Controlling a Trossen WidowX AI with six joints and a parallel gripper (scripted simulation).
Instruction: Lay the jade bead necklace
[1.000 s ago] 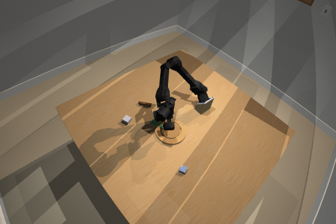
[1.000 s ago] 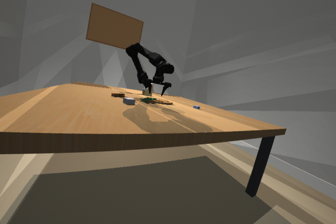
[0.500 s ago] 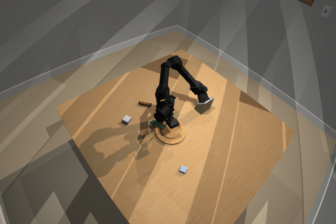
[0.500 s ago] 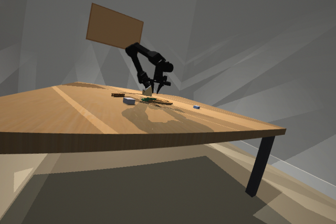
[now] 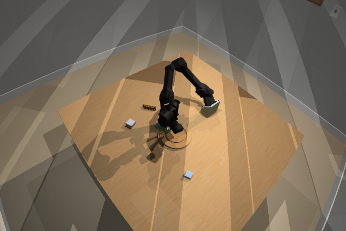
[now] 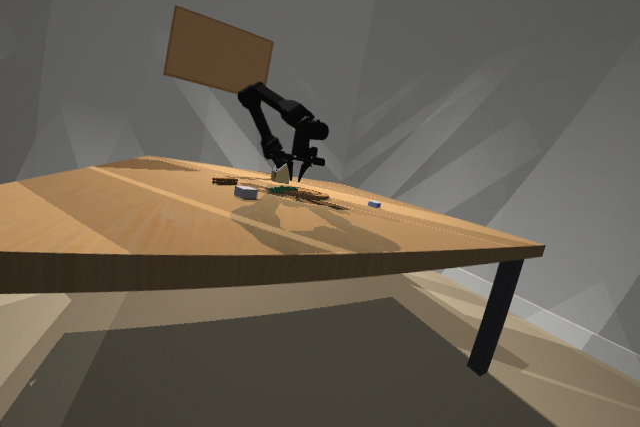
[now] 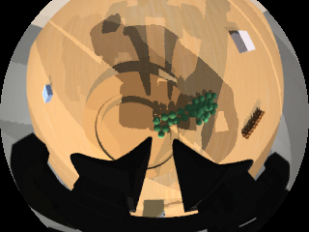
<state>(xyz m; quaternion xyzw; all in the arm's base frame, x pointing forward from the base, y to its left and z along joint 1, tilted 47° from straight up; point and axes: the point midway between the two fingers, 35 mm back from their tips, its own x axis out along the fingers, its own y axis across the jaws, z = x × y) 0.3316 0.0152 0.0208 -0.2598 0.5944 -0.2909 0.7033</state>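
Observation:
The jade bead necklace [image 5: 161,127] [image 6: 281,188] [image 7: 189,111] lies bunched in a short green strand on the table, over the edge of the round bead board [image 5: 178,145] [image 6: 316,193], whose groove [image 7: 102,123] shows as a dark ring. My gripper [image 7: 162,141] [image 6: 297,178] [image 5: 168,129] points down just above the strand's near end. Its fingers have narrowed to a small gap. In the wrist view the last beads sit just ahead of the fingertips, not clearly between them.
A white box [image 5: 130,123] [image 6: 246,191] [image 7: 242,41] and a brown beaded strip [image 5: 149,107] [image 6: 224,181] [image 7: 253,123] lie to the left of the board. A small blue block [image 5: 188,174] [image 6: 374,203] [image 7: 46,93] lies nearer the front. The arm's grey base [image 5: 211,105] stands behind.

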